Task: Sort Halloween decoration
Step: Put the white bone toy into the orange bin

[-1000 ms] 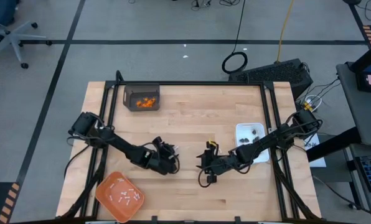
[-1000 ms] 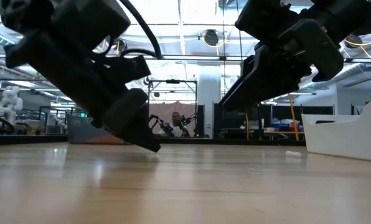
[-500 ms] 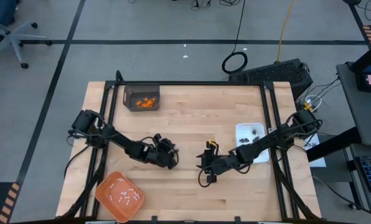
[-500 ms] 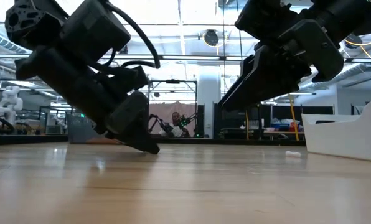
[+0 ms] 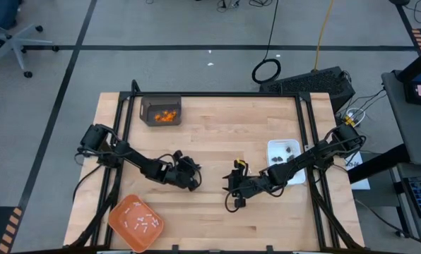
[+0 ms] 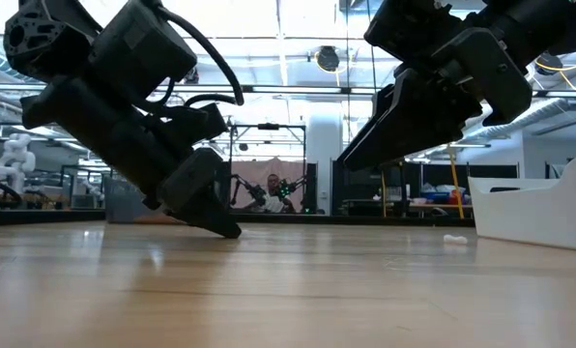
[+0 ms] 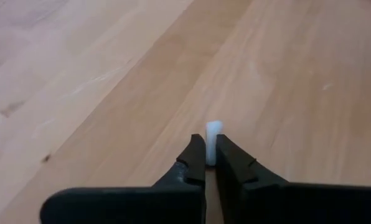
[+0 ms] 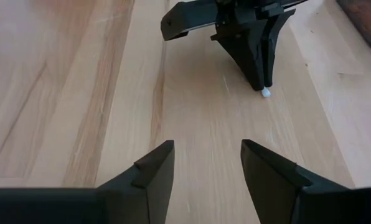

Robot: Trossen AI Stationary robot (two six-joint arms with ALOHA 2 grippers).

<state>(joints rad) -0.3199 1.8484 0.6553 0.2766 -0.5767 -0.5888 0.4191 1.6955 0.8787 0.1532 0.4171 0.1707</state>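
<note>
- We saw the left pincer [image 7: 205, 163] closed on a small white stick of Halloween decoration [image 7: 213, 138], pinched along most of its length, with only a short end poking out past the tips.
- The stick sat at the middle of the light wooden table [image 5: 224, 127], its tip touching or just above the boards.
- The right pincer [image 8: 204, 165] waited just beside it, fingers spread wide and holding nothing.
- We judged the hold thin: so little stick lay between the tips that a quick lift could let it pivot or slip out.
- The round orange tray of white sticks [image 5: 135, 223] sat at the near-left corner, well apart, so a loose stick could drop on the way.
- Swinging out, the left arm could clip the close right arm.
</note>
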